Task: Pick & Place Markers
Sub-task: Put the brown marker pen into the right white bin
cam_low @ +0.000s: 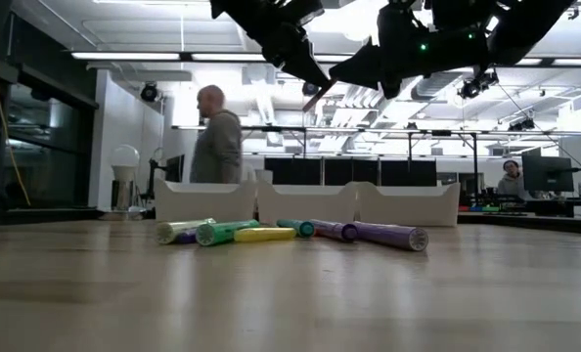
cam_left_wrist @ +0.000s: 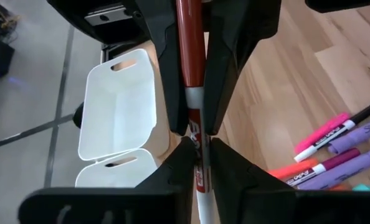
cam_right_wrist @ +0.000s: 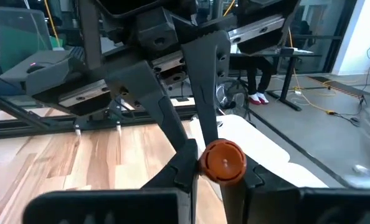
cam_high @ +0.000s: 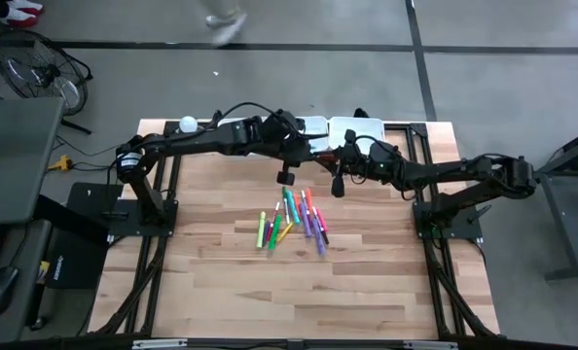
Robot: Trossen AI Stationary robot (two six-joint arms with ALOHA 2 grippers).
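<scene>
In the upper middle of the high view, above the white trays (cam_high: pixel 355 126), both grippers meet on one red marker (cam_left_wrist: pixel 190 68): the left gripper (cam_left_wrist: pixel 194 127) has its fingers closed on the barrel, and the right gripper (cam_right_wrist: pixel 217 171) has its fingers pinching the cap end. If either lets go out of step, the marker could fall outside a tray. The remaining markers (cam_high: pixel 291 220) lie mid-tabletop. The barrel print is unreadable.

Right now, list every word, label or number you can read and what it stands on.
Nothing reads clearly.
Print on the white band of the red marker: too blurred to read.
Script on the barrel of the purple marker: too blurred to read.
The white trays: no text shows.
</scene>
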